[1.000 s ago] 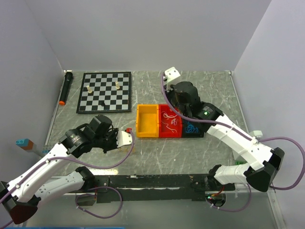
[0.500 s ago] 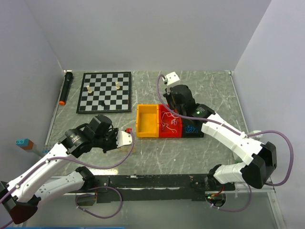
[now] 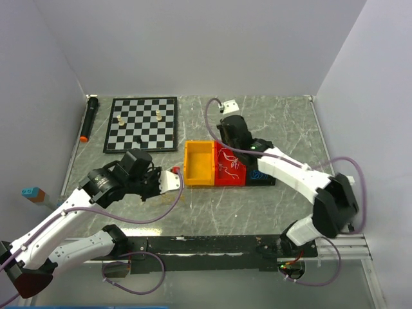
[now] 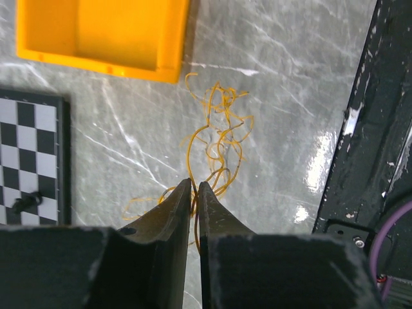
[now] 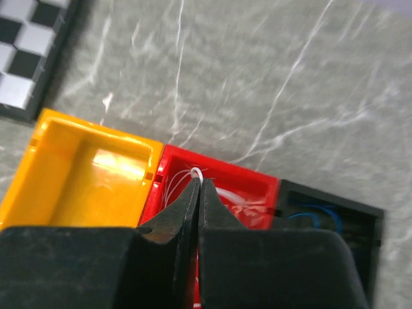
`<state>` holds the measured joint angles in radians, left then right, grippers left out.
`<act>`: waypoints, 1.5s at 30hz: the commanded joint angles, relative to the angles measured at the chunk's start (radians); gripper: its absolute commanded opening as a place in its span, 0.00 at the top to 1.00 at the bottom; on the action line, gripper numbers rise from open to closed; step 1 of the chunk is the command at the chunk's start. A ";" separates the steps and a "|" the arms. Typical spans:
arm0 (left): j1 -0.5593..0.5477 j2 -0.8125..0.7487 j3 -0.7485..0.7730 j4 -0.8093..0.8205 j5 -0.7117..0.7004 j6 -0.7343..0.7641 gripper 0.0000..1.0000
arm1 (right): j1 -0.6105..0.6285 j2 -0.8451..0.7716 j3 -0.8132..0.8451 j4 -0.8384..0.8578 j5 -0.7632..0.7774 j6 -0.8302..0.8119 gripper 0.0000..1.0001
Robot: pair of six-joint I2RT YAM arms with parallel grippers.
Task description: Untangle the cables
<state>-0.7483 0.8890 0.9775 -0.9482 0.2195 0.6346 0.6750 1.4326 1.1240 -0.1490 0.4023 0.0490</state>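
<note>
The left jaws are clenched on a strand of the yellow cable (image 4: 215,138). Its tangle lies on the worktop (image 4: 277,96), just on the arms' side of the yellow bin (image 4: 96,64). The right jaws are pressed together on a loop of white cable (image 5: 197,171) over the red bin (image 5: 222,168), which touches the yellow bin's right side. Blue cable (image 5: 315,215) lies in the black bin (image 5: 335,196), next beyond the red one.

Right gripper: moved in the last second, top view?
Yes. The right gripper moved lower. It is now over the red bin, jaws shut on a white cable.
</note>
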 commanded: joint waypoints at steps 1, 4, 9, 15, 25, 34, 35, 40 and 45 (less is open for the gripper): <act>-0.002 0.010 0.059 0.006 0.032 -0.012 0.84 | -0.012 0.124 -0.018 0.054 -0.008 0.135 1.00; -0.003 0.004 0.055 0.005 0.034 -0.006 0.84 | -0.026 0.179 -0.030 0.052 -0.026 0.222 1.00; -0.003 -0.009 0.046 0.008 0.034 0.002 0.84 | -0.074 0.221 -0.058 0.028 -0.126 0.348 1.00; -0.008 -0.002 0.044 0.014 0.040 0.010 0.84 | -0.103 0.247 -0.067 0.016 -0.180 0.380 1.00; -0.006 0.005 -0.199 0.080 0.015 0.017 0.66 | -0.091 -0.006 -0.076 0.003 -0.284 0.305 0.34; -0.006 0.114 -0.356 0.273 0.017 0.004 0.63 | 0.090 -0.290 -0.323 0.055 -0.342 0.311 0.34; -0.006 0.125 -0.359 0.293 0.014 0.002 0.63 | 0.107 -0.314 -0.354 0.077 -0.361 0.324 0.36; -0.008 0.194 -0.375 0.350 0.011 0.030 0.65 | 0.159 -0.351 -0.463 0.133 -0.450 0.365 0.41; -0.006 0.226 -0.408 0.391 -0.011 0.082 0.67 | 0.163 -0.339 -0.518 0.178 -0.499 0.374 0.45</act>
<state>-0.7521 1.0988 0.5949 -0.6258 0.2199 0.6666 0.8318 1.1019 0.6243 -0.0750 -0.0341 0.4007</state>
